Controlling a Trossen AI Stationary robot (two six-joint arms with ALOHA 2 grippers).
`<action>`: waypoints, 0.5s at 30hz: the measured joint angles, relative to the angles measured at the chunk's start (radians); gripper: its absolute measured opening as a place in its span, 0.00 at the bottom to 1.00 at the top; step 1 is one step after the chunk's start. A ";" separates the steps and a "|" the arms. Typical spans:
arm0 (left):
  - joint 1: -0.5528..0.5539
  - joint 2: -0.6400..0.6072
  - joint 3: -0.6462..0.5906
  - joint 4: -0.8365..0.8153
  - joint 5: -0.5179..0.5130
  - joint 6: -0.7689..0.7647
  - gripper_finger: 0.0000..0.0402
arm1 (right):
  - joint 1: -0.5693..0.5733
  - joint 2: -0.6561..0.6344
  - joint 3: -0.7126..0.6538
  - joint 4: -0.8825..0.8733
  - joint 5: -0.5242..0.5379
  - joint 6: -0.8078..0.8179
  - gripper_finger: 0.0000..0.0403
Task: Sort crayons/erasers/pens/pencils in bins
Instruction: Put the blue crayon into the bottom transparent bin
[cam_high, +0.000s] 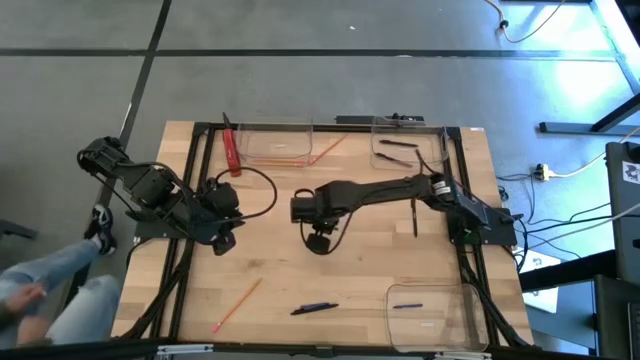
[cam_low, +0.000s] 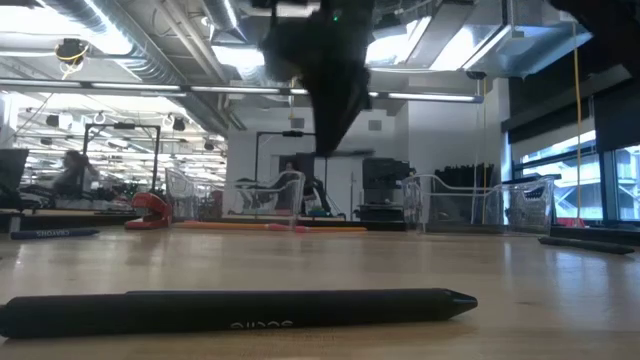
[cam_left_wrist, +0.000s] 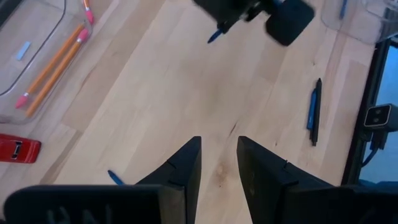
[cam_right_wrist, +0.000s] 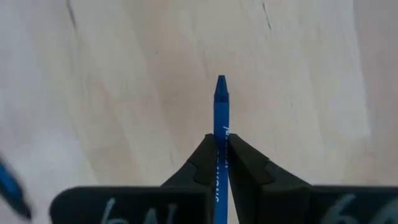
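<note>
My right gripper hangs over the middle of the table, shut on a blue crayon. My left gripper waits open at the table's left, with nothing between its fingers. Three clear bins stand on the table: a far middle bin with orange pencils, a far right bin with dark pens, and a near right bin with one small blue stick. A loose pencil and a dark pen lie flat near the front edge. My right gripper pinches the crayon's shaft between its two fingers, which point down from above and cross the crayon. The crayon's pointed tip sticks out to one side of the fingers. Seen from the left wrist, the tip hangs clear of the table.
A red flat bar lies at the far left beside the pencil bin. One dark stick lies by the right arm. A blue crayon lies near my left gripper. A black frame runs around the table. A person's legs show at left.
</note>
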 joint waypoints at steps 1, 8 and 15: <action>0.000 0.000 0.000 0.005 -0.003 0.000 0.24 | 0.004 -0.015 0.000 -0.012 0.005 -0.008 0.07; 0.000 0.001 0.000 0.054 -0.012 0.006 0.24 | 0.037 -0.108 0.000 -0.091 0.010 -0.056 0.07; 0.000 0.023 0.000 0.073 -0.026 0.008 0.24 | 0.067 -0.185 0.000 -0.180 0.060 -0.054 0.07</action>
